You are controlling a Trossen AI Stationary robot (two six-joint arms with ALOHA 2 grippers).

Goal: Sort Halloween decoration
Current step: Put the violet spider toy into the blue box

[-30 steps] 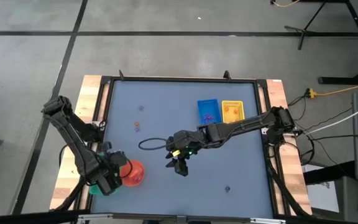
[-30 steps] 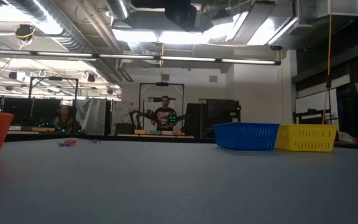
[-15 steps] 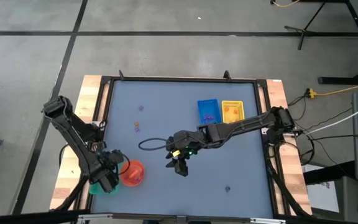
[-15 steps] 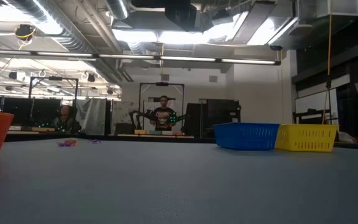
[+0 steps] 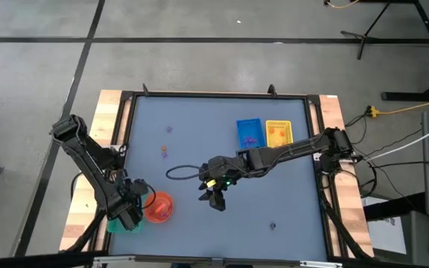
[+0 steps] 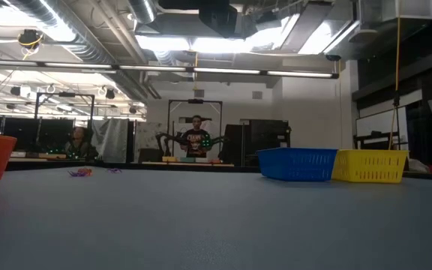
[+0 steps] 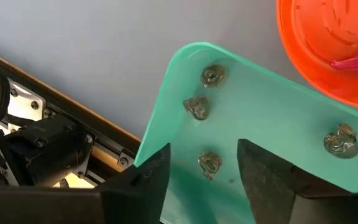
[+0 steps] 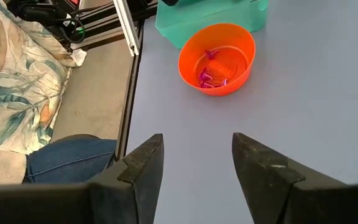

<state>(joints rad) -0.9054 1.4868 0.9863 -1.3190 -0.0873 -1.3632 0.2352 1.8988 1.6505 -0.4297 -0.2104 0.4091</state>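
Observation:
My left gripper (image 5: 129,213) hangs open over the green tray (image 5: 118,225) at the table's near left corner. In the left wrist view (image 7: 207,180) its fingers stand on either side of a dark grey piece (image 7: 209,163) that lies on the tray floor (image 7: 260,118) among a few more. The orange bowl (image 5: 158,208) beside the tray holds purple and orange pieces (image 8: 209,73). My right gripper (image 5: 216,199) is open and empty above the bare table middle (image 8: 194,168). Loose pieces lie on the table: purple (image 5: 168,129), orange (image 5: 164,150) and dark (image 5: 272,225).
A blue tray (image 5: 249,132) and a yellow tray (image 5: 278,132) stand side by side at the far right, with pieces in them. A black cable loop (image 5: 179,172) lies mid-table, left of my right gripper. A person's knee (image 8: 67,158) shows beyond the table's edge.
My left gripper has shifted a little toward the table's left edge, off the orange bowl's rim and over the green tray.

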